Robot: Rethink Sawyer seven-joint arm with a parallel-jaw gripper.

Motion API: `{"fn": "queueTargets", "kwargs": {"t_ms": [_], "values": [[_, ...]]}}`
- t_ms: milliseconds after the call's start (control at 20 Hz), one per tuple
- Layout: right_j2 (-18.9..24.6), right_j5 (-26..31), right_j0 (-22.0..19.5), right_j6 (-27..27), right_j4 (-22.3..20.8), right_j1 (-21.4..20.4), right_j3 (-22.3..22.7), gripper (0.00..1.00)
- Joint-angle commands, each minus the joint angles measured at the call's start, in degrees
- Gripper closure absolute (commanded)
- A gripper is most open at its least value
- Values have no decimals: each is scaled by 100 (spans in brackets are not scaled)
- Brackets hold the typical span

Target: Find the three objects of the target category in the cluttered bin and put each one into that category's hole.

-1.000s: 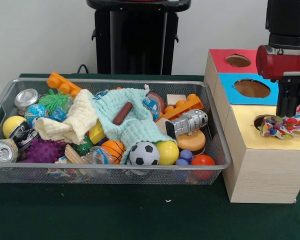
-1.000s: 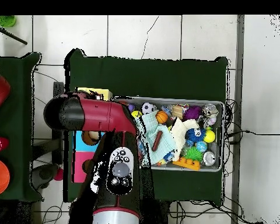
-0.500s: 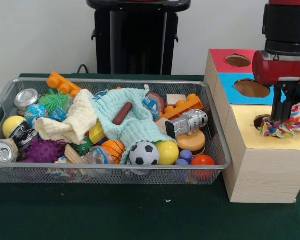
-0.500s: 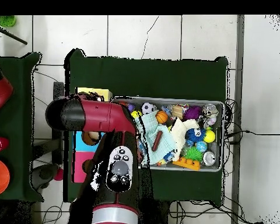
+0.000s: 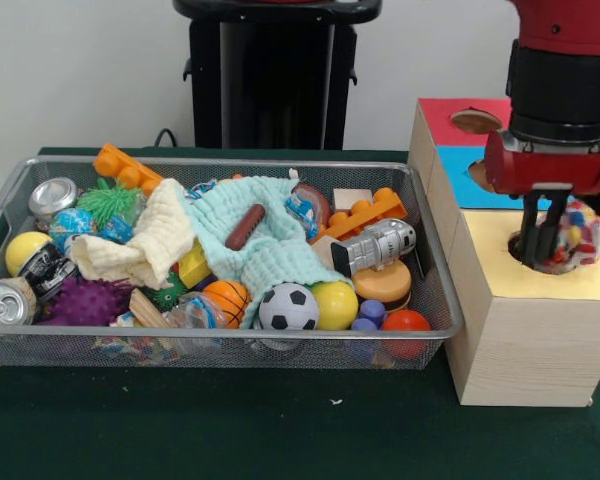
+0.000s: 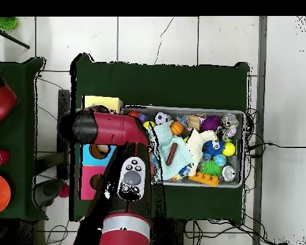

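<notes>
My gripper [image 5: 541, 252] reaches down at the round hole in the yellow-topped wooden box [image 5: 495, 262]. It is shut on a scrunched multicolour fabric piece [image 5: 572, 232], which bunches at the hole's right edge; the hole itself is mostly hidden behind the fingers and fabric. The wire mesh bin [image 5: 230, 161] stands left of the box, full of toys. I cannot pick out other patterned fabric pieces with certainty in the clutter. In the overhead view my arm [image 6: 111, 127] covers the gripper; the yellow top [image 6: 102, 102] and the bin [image 6: 181, 108] show.
A blue-topped box [image 5: 467, 188] and a red-topped box [image 5: 438, 115] stand behind the yellow one. In the bin lie a mint-green cloth [image 5: 270, 245], a pale-yellow cloth [image 5: 145, 245], a toy football [image 5: 288, 306], cans, balls and orange bricks [image 5: 368, 212].
My gripper has moved left and down onto the yellow box's hole with the fabric piece. The fabric, which hung spread out, is now bunched at the opening.
</notes>
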Motion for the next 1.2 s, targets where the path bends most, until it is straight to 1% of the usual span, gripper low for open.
{"fn": "queueTargets", "kwargs": {"t_ms": [50, 150, 300, 400, 500, 600, 700, 850, 1000, 1100, 1150, 1200], "values": [[219, -115, -18, 926, -163, 694, 93, 100], [202, -47, 14, 867, -200, 805, -1, 100], [237, -216, 21, 842, -217, 960, -23, 100], [268, -264, 9, 792, -237, 987, -14, 100], [306, -77, -17, 694, -237, 936, -24, 100], [418, 117, -102, 547, -231, 794, 14, 100], [520, 336, -199, 402, -228, 610, 103, 100], [636, 850, -325, 156, -229, 123, 323, 100], [625, 1535, -388, 148, -109, -639, 615, 100], [654, 2023, -449, 61, -102, -978, 624, 100], [685, 2148, -478, 38, -101, -1054, 613, 100], [697, 2420, -508, 11, -103, -1170, 580, 100]]}}
